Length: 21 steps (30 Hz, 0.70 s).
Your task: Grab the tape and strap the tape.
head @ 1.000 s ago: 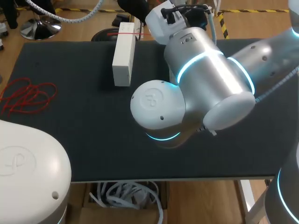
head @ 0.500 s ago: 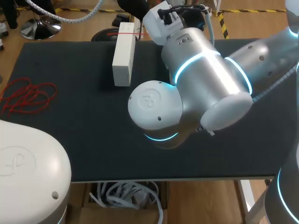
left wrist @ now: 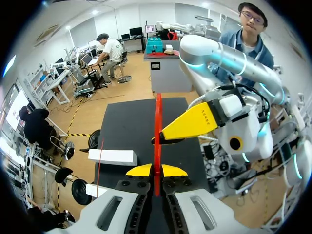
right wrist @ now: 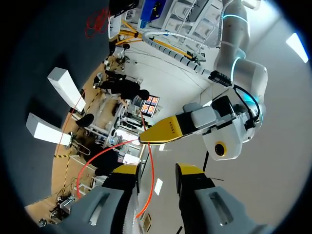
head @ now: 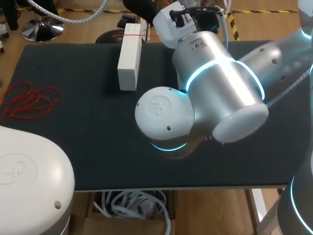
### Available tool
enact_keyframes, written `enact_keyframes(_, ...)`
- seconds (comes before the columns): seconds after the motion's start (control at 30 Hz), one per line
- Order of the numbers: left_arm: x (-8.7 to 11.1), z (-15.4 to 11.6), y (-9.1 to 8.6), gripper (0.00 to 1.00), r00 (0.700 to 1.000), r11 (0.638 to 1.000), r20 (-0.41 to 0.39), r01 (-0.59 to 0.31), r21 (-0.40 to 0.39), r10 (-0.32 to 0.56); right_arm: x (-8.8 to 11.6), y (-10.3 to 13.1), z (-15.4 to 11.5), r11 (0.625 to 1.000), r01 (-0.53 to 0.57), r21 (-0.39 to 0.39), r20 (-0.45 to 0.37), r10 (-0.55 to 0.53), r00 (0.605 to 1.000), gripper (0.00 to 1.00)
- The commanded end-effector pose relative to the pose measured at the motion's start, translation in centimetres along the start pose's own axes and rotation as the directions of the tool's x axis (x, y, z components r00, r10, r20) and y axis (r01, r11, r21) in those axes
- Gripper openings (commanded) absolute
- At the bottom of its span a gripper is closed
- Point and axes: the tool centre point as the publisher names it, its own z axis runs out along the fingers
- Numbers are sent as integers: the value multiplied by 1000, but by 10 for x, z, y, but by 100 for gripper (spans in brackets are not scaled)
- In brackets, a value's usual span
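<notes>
In the left wrist view my left gripper (left wrist: 156, 170) is shut on a thin red strap (left wrist: 157, 122). The strap runs straight ahead of it to my right gripper's yellow finger (left wrist: 190, 124). In the right wrist view my right gripper (right wrist: 155, 171) stands open. The red strap (right wrist: 147, 187) passes between its fingers, close to one of them, and leads up to my left gripper's yellow finger (right wrist: 163, 130). In the head view both grippers are hidden behind my right arm (head: 215, 83).
A long white box (head: 129, 56) with a red strap around its far end lies at the table's back edge, also seen as the white box (left wrist: 112, 157). A loose bundle of red straps (head: 27, 100) lies at the left edge of the dark table (head: 88, 147).
My right arm swayed slightly to the left and has come back to the right. The box and the red bundle have not moved.
</notes>
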Motion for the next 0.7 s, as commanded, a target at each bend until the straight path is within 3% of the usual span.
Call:
enact_keyframes(0.03,0,-1,-1,0,1000,1000,-1,2,-5,-2,-9,-1,-10,1000,1,6,-12,-1,1000,31)
enact_keyframes(0.17,0,-1,-1,0,1000,1000,-1,2,-5,-2,-13,-7,-19,1000,-4,19,-9,4,1000,33)
enact_keyframes(0.27,0,-1,-1,0,1000,1000,-1,2,-5,-2,-16,-13,-27,999,-10,34,-6,10,1000,42)
enact_keyframes(0.33,0,-1,-1,0,1000,1000,-1,2,-5,-2,-17,-17,-32,999,-14,40,-6,14,1000,57)
enact_keyframes(0.4,0,-1,-1,0,1000,1000,-1,2,-5,-2,-18,-22,-38,999,-16,49,-6,16,1000,95)
enact_keyframes(0.43,0,-1,-1,0,1000,1000,-1,2,-5,-2,-18,-25,-40,998,-16,53,-6,17,1000,100)
enact_keyframes(0.7,0,-1,-1,0,1000,1000,-1,2,-5,-2,-20,-48,-53,996,-2,95,-8,3,1000,100)
